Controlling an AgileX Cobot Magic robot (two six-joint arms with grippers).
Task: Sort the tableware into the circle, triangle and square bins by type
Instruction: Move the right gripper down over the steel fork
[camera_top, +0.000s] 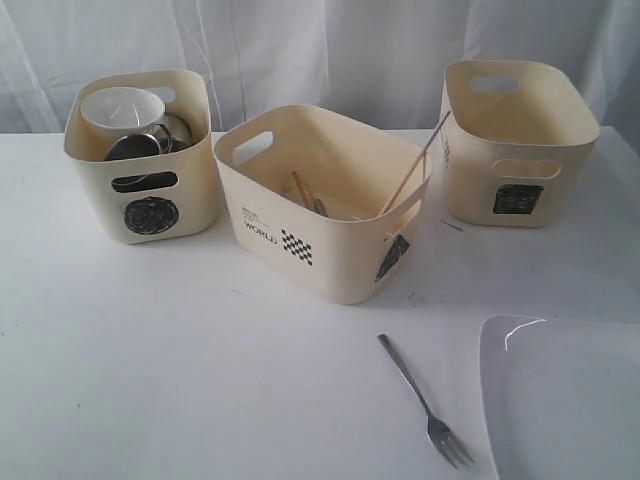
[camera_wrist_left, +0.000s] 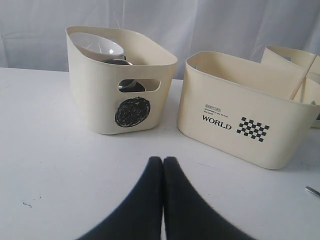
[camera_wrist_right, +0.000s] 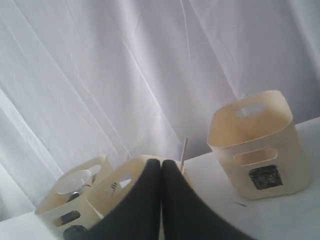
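Cream circle bin: white bowl, steel mugs | triangle bin: chopsticks | left end effector, right end effector: closed, empty

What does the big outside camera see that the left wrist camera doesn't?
Only the outside view shows the white plate and the black square mark. Only the left wrist view shows the left hand, closed with nothing in it. Both show the circle bin with the small white bowl inside, and the middle bin printed WORLD.
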